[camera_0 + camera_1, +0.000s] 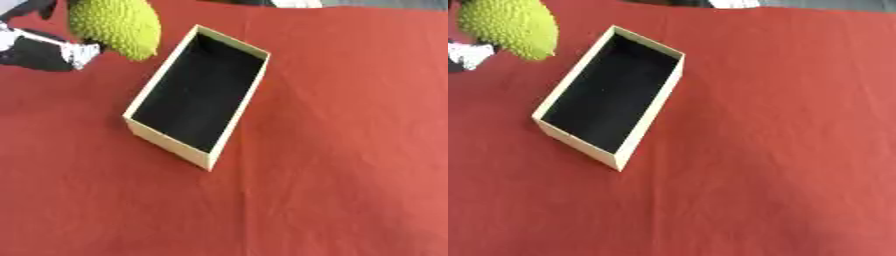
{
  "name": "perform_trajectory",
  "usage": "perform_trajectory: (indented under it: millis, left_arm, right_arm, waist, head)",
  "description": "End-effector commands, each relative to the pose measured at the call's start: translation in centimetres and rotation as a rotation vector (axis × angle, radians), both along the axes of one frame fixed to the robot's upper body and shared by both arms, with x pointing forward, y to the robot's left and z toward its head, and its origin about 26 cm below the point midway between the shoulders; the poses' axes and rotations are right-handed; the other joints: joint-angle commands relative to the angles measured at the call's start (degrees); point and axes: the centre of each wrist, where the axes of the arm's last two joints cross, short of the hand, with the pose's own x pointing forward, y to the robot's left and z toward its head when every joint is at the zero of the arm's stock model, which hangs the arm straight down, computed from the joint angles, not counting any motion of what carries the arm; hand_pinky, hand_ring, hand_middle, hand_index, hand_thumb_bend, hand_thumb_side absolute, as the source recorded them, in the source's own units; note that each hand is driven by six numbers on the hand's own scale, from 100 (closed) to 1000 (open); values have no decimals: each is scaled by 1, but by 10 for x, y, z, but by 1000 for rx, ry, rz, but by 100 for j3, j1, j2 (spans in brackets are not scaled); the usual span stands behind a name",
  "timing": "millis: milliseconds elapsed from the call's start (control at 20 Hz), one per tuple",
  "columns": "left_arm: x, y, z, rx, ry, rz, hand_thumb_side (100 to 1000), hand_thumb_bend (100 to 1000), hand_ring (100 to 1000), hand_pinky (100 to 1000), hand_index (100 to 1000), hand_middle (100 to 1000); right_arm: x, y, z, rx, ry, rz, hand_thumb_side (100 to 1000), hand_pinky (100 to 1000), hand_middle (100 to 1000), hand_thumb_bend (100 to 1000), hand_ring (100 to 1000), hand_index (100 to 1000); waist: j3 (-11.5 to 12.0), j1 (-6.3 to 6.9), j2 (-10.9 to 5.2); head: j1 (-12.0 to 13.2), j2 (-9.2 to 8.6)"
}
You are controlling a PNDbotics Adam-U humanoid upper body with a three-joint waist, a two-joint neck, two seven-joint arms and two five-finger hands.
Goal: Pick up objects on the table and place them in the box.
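Your left hand [39, 50] comes in at the table's far left corner, and it carries a bumpy yellow-green fruit [116, 26], shaped like a small jackfruit. The fruit hangs just beside the box's [171, 142] far left corner, outside its rim, over the red cloth [350, 150] and not over the black inside. Part of your hand is hidden behind the fruit and part is cut off by the view's edge, so you cannot tell how the fingers sit around it; only black and silver segments show next to the fruit's left side. The box is a shallow cream-walled rectangle with a dark floor, lying askew on the cloth a little left of the table's middle, its long sides running from the near left toward the far right. Nothing lies inside the box. Your right hand shows in neither eye view.
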Motion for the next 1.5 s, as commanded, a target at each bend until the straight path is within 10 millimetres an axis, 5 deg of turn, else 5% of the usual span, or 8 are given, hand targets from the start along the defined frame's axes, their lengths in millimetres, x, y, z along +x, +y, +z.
perform_trajectory:
  millis: [50,400,750,950,1100,1500]
  left_arm:
    - [-4,-13,8,24,-20,-56,100,106,469,279,558,481]
    - [14,-35,3,54,36,-98,100,116,473,286,561,485]
    - [53,-34,-17,82,149,-41,100,181,491,329,577,501]
    - [60,-33,-22,119,179,-59,100,335,578,497,667,582]
    - [62,-32,-23,166,192,-78,168,456,717,665,791,699]
    - [65,-22,-16,215,148,-73,403,612,863,772,925,829]
  right_arm:
    - [-4,1,8,-6,-29,11,924,832,885,100,902,883]
    - [-4,2,8,-3,-28,20,923,831,885,100,902,882]
    - [-4,3,8,3,-29,24,922,831,885,100,902,882]
    - [-4,3,8,7,-29,24,922,830,885,100,902,882]
    - [-4,2,8,9,-31,20,921,831,885,100,902,882]
    - [-4,2,7,12,-32,19,920,831,885,100,902,882]
  waist:
    - [7,16,-165]
    - [-14,7,-187]
    - [-42,19,-184]
    - [-47,24,-173]
    - [-46,22,-174]
    - [-20,9,-188]
  head:
    - [22,22]
    - [42,111]
    - [41,198]
    - [36,205]
    - [41,207]
    - [36,192]
